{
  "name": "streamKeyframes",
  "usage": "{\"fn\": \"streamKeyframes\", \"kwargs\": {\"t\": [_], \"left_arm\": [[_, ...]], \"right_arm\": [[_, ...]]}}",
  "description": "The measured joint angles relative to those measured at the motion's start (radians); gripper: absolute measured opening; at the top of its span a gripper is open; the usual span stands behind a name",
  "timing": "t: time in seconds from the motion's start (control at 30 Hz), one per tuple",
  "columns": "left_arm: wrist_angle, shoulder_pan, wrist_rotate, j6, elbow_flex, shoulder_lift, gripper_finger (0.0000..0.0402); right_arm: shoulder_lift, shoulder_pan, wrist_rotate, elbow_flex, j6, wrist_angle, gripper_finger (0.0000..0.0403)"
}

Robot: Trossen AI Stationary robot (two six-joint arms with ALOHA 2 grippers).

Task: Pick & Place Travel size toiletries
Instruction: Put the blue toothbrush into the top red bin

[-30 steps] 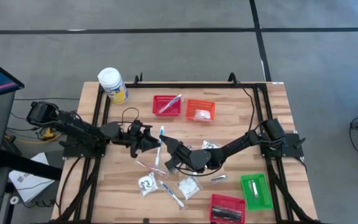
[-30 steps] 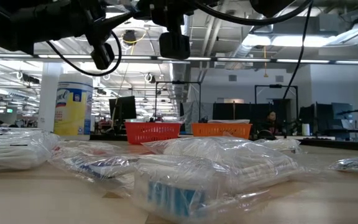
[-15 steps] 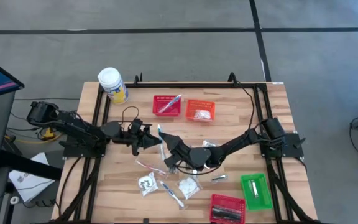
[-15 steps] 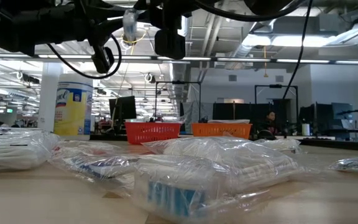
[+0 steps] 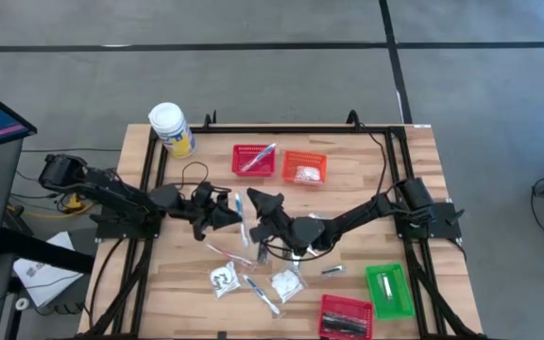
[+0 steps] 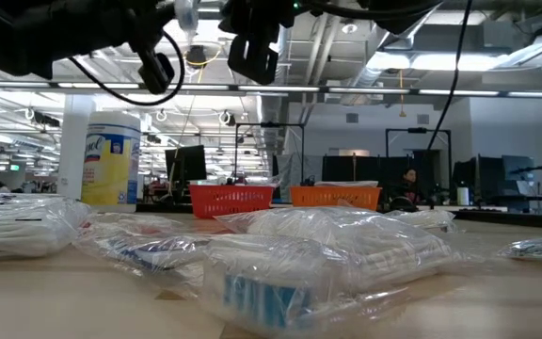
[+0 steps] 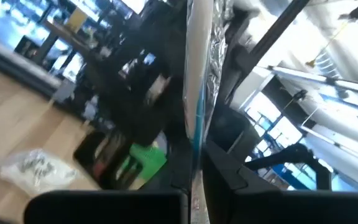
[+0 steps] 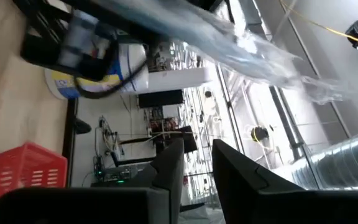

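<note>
A grey floor (image 5: pixel 281 76) crossed by dark lines is seen around the wooden surface (image 5: pixel 348 194). Beyond it, a bright hall is shown, with ceiling ducts (image 6: pixel 323 42), strip lights and desk monitors (image 6: pixel 346 169).

a long, slim clear-wrapped packet (image 7: pixel 197 81) with a white strip and a blue streak inside stands almost upright between the left gripper (image 7: pixel 194 180)'s two dark fingers (image 7: pixel 229 177), which are closed tight about its middle. behind it hangs the dark bulk of the other arm (image 7: pixel 129 93) (too blurred to make out its parts). on the wooden surface (image 7: pixel 23 124) lies a clear packet of small pale pieces (image 7: pixel 36 168), and near it sit a green basket (image 7: pixel 142 163) and a red basket (image 7: pixel 101 149) side by side, touching.
</note>
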Motion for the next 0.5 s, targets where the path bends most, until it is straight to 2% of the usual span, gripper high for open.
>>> {"fn": "streamKeyframes", "kwargs": {"t": [0.17,0.33,0.5], "left_arm": [[0.014,-0.019,-0.001,0.036,0.001,-0.023,0.0006],[0.008,-0.019,-0.011,0.066,0.0,-0.034,0.0006],[0.009,-0.017,-0.019,0.085,0.0,-0.037,0.0006]], "right_arm": [[0.0,-0.002,0.012,0.0,0.0,0.003,0.0077],[-0.003,-0.009,0.064,-0.001,0.0,0.129,0.0077],[-0.031,0.002,0.07,-0.018,0.036,0.2,0.0077]]}}
